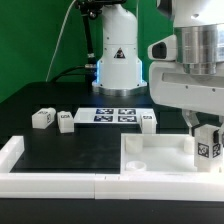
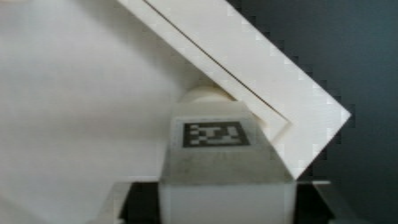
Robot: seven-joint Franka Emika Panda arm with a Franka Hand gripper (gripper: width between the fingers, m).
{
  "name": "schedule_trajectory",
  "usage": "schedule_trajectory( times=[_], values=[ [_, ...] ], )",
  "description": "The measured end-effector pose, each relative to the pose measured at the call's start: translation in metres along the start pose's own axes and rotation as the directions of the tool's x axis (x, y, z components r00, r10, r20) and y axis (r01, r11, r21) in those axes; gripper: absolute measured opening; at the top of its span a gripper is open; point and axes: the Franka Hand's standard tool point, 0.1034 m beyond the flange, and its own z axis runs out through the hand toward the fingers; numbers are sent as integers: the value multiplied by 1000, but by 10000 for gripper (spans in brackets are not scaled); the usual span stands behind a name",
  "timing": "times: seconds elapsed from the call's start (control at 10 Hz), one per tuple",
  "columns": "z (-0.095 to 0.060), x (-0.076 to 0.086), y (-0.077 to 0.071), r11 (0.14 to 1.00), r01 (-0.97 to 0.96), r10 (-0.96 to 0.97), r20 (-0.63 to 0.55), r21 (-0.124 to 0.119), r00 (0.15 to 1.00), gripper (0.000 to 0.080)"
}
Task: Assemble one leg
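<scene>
My gripper is shut on a leg, a small white blocky peg with a black-and-white tag on its face. It holds the leg upright over the corner of the large white square panel on the exterior view's right. In the wrist view the held leg sits between my dark fingers, its far end meeting the panel's raised corner rim. Three more legs lie on the table: one and another on the exterior view's left, the third behind the panel.
The marker board lies at the back middle of the black table. A white L-shaped rail borders the table's front and the exterior view's left. The robot base stands behind the marker board.
</scene>
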Motion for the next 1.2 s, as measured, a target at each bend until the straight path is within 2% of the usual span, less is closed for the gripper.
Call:
schedule_trajectory(
  times=[0.4,0.6,0.7,0.8,0.9,1.1,1.2],
  values=[
    [0,-1,-1,953,-302,302,2,-2,953,291],
    [0,-1,-1,976,-217,217,2,-1,976,291],
    [-1,0,-2,984,-178,178,2,1,984,488],
    [-2,1,-2,999,-46,46,0,0,999,488],
    [-2,0,-2,995,95,-95,0,-7,996,613],
    [-1,-2,-2,964,266,-266,4,-10,964,638],
    [-2,0,-1,907,422,-422,1,-16,907,648]
  ],
)
